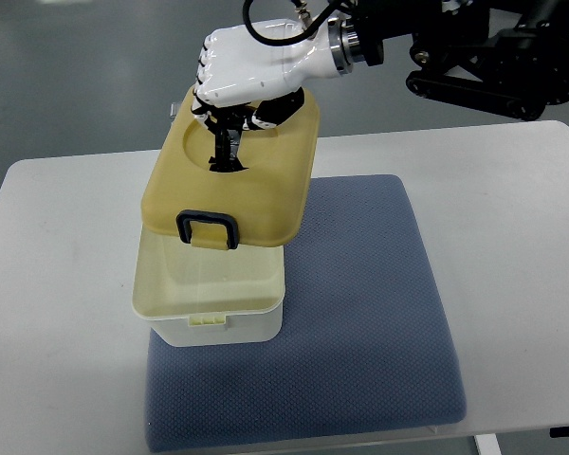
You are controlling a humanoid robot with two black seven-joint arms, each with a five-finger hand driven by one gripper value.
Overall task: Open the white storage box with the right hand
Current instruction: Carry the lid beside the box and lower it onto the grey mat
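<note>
White storage box (211,308) sits open on blue mat's left part, interior showing. Its yellowish lid (232,185), dark latch on near edge, hangs tilted above box, gripped in my right hand (251,71).

white table (66,284) | blue-grey mat (379,313) lying flat on it
</note>
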